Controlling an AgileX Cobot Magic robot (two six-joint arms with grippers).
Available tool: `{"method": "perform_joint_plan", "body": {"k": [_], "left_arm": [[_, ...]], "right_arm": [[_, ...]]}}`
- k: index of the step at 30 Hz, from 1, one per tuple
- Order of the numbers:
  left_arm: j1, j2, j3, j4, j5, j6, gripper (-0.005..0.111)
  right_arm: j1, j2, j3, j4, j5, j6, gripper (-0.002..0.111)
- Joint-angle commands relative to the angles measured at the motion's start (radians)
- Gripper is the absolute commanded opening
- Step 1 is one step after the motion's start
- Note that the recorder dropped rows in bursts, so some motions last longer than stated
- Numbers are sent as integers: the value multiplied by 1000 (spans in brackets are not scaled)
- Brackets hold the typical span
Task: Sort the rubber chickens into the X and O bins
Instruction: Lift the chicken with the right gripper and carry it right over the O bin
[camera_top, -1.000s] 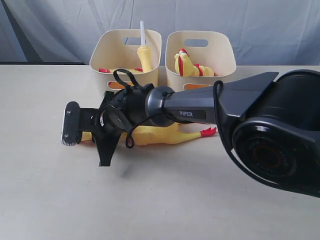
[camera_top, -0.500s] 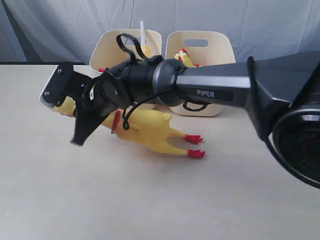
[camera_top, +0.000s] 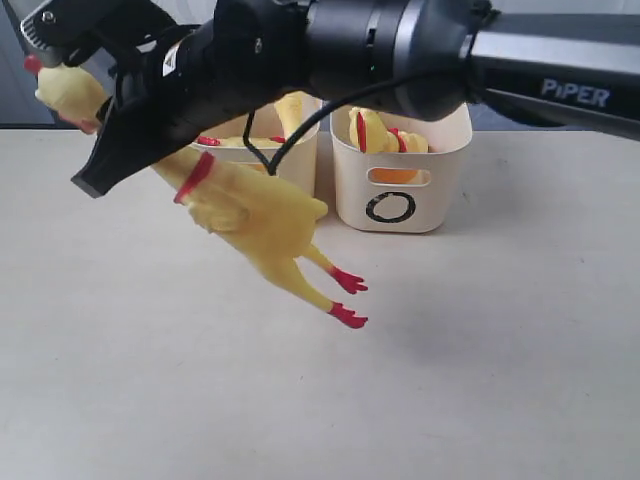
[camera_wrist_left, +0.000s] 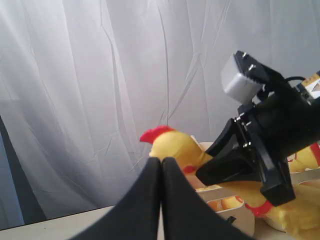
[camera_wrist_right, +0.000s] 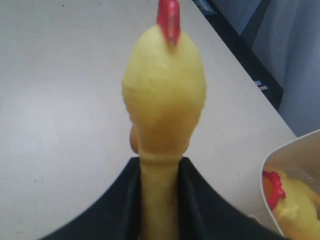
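My right gripper (camera_top: 105, 120) reaches across to the upper left of the exterior view, shut on the neck of a yellow rubber chicken (camera_top: 255, 215). The chicken hangs tilted in the air, head (camera_top: 68, 92) up at the left and red feet (camera_top: 345, 300) clear of the table. In the right wrist view the neck sits between the jaws of that gripper (camera_wrist_right: 159, 172), below the head (camera_wrist_right: 165, 95). The O bin (camera_top: 400, 205) holds a chicken (camera_top: 375, 130). The cream bin (camera_top: 300, 150) beside it holds chickens; its mark is hidden by the hanging chicken. My left gripper (camera_wrist_left: 161, 162) is shut and empty.
The right arm's dark body (camera_top: 420, 40) spans the top of the exterior view above both bins. The pale table (camera_top: 450, 380) lies in front of them. A grey curtain (camera_wrist_left: 90, 90) hangs behind. A bin rim (camera_wrist_right: 295, 150) shows beside the held chicken.
The right arm has lifted the chicken off the table, up and to the left. Its body and feet now hang in the air. The left gripper stays shut.
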Motion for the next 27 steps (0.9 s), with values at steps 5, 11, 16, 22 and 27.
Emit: {"method": "perform_joint_plan", "body": {"k": [5, 11, 16, 22, 27], "left_arm": [[1, -7, 3, -8, 10, -3, 0], [1, -7, 3, -8, 10, -3, 0], [1, -7, 3, -8, 10, -3, 0], [1, -7, 3, -8, 10, -3, 0], [1, -7, 3, -8, 10, -3, 0]], "right_arm": [[0, -223, 130, 110, -112, -92, -1], [0, -442, 346, 168, -341, -92, -1], [0, -626, 513, 193, -503, -84, -1], [0, -770, 616, 232, -629, -80, -1], [-18, -924, 724, 248, -770, -58, -1]]}}
